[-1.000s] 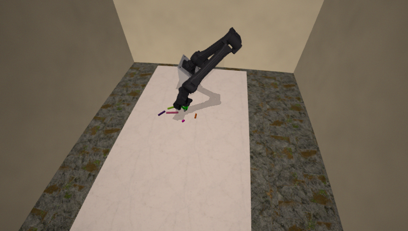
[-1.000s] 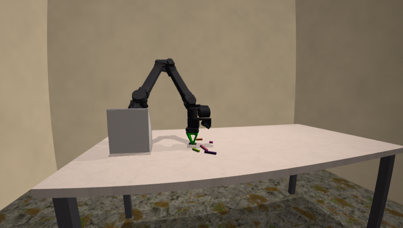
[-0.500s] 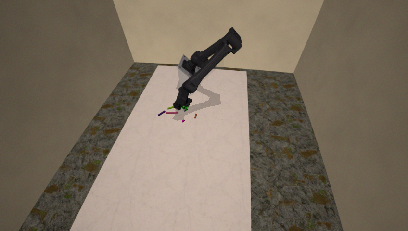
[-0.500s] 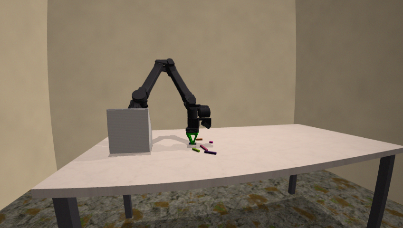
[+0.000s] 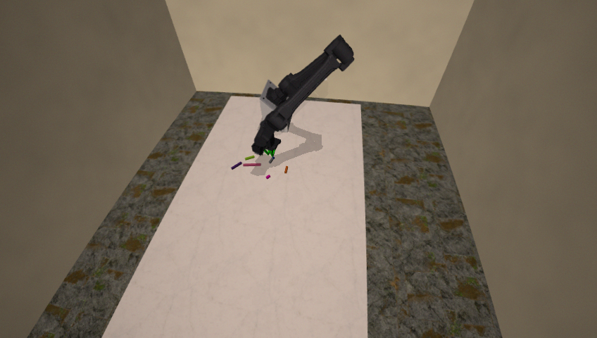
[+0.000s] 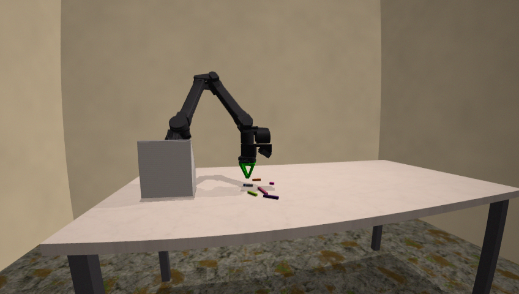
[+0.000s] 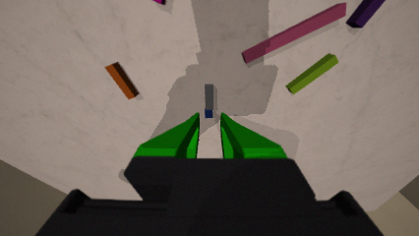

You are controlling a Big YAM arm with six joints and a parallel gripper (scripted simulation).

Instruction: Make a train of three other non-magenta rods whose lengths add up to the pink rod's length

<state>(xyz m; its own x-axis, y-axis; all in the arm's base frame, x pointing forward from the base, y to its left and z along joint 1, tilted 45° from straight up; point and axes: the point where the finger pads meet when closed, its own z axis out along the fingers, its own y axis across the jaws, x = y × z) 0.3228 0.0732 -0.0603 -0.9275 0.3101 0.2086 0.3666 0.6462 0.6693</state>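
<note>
Since the blue rod (image 5: 273,158) (image 6: 244,185) (image 7: 209,114) and grey rod (image 5: 271,160) (image 6: 249,185) (image 7: 209,96) are looking lined up, we're probably going for the lime rod (image 5: 249,158) (image 6: 252,193) (image 7: 312,74), left in the top view, so we're wanting our parted, unloaded gripper (image 5: 272,155) (image 6: 247,177) (image 7: 209,117) rising straight, then turning square to it.

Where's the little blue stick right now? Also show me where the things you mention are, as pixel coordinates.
In the wrist view, the blue stick (image 5: 273,158) (image 6: 244,185) (image 7: 209,113) is at the near end of the gray stick (image 5: 271,160) (image 6: 249,185) (image 7: 209,95), just beyond the tips of the open green claw (image 5: 272,155) (image 6: 247,177) (image 7: 209,117).
</note>
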